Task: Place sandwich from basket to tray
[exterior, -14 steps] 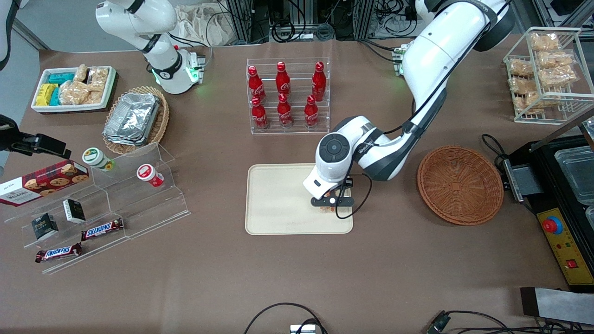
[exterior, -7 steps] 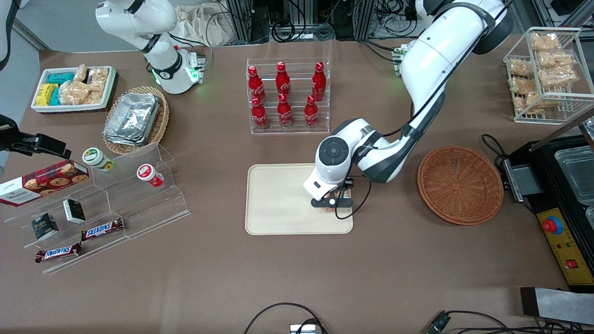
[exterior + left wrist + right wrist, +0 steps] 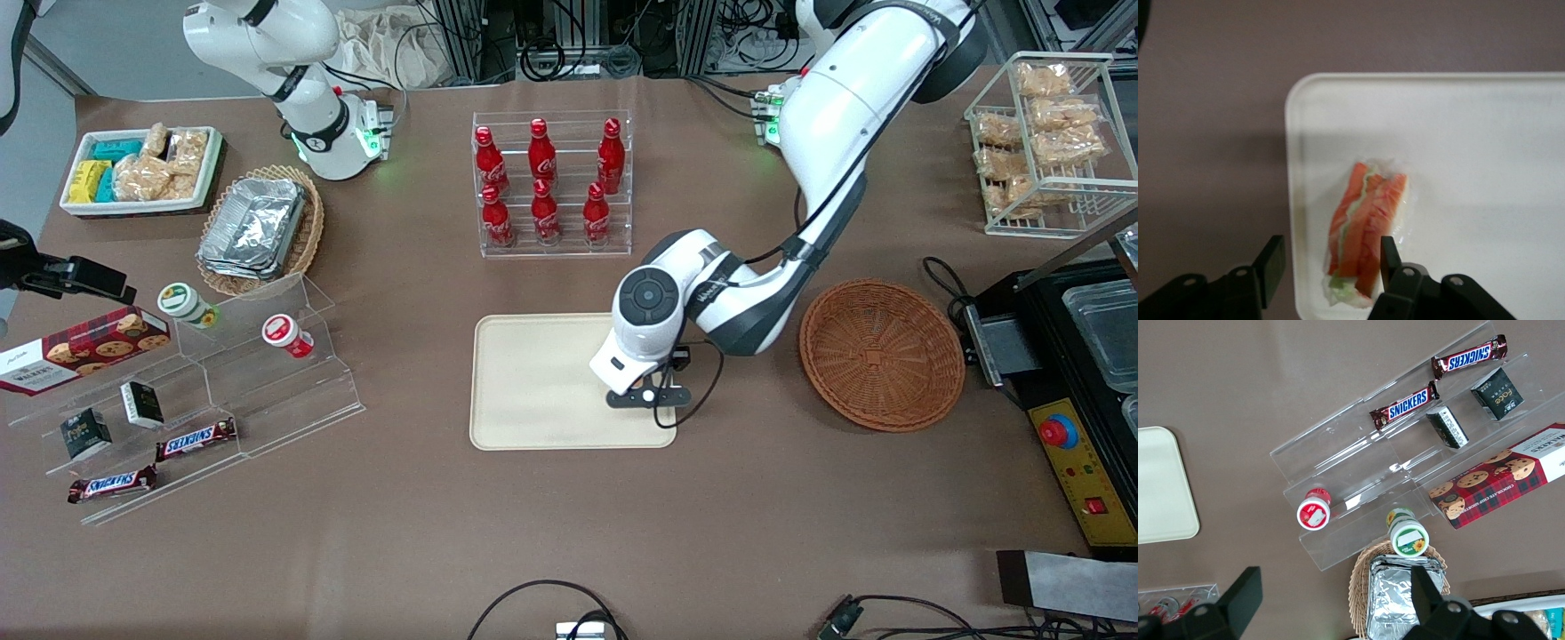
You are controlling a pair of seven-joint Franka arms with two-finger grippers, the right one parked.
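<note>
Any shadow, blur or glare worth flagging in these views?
Left wrist view: soft; a dim shadow band crosses the cream-beige rectangular tray above the clear-wrapped triangular sandwich; the open black gripper hangs over it. Front view: sharp and evenly lit, though the arm hides the sandwich.

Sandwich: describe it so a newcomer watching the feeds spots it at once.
Find the cream tray nearer the front camera than the rack of red bottles. At its end toward the round wicker basket, under the open gripper, lies the sandwich. It is the only thing on the tray: clear-wrapped, with orange and green filling.
</note>
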